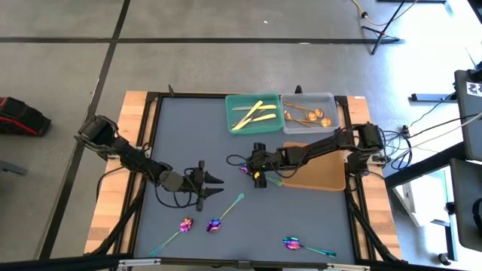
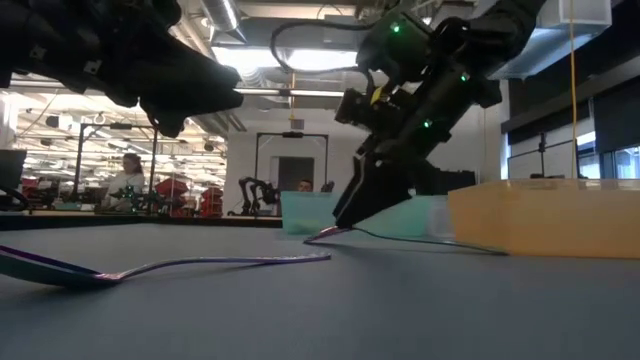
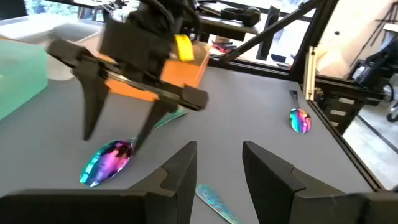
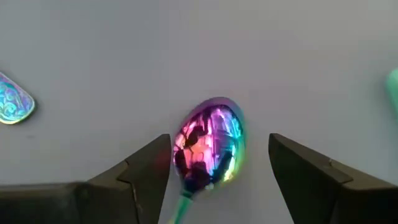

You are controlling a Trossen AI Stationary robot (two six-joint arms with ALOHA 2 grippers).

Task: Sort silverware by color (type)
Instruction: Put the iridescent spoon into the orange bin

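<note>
R gripper (image 4: 211,168) down at the mat, jaws spread wide, nothing clamped. Iridescent spoon (image 4: 208,148) lies flat betw the two fingers, bowl up, clear mat showing either side of the bowl, neither finger touching it as far as wrist view shows. Its teal handle runs back under the gripper twd the orange tray (image 1: 320,178). In low view the fingertips sit at mat level on that spoon's bowl end. Second handle tip (image 4: 13,102) off to one side of R gripper, apart.

L gripper (image 1: 205,184) just across from R gripper, small strip of bare mat betw them; jaws parted, holding nothing, hovering above the mat. Teal-handled spoon (image 1: 226,213) lies just below and beside it, handle end nearest the fingers, bowl farther twd front edge.

Farther out from both: another iridescent spoon (image 1: 181,228) beside that one near front edge, and a 3rd (image 1: 305,245) well apart at front-right, close to the table frame (image 1: 248,263). Open grey mat (image 1: 188,135) behind L gripper, wide and unobstructed to the back rail.

Beyond R gripper, orange tray right next to its arm, tray wall close to spoon handle. Back edge: green tray (image 1: 252,113) w/ pale gold knives (image 1: 252,114), grey tray (image 1: 307,113) touching it side by side w/ copper spoons (image 1: 309,117). Both trays tight to back rail.

Room behind table: ppl seated at benches, far off.
</note>
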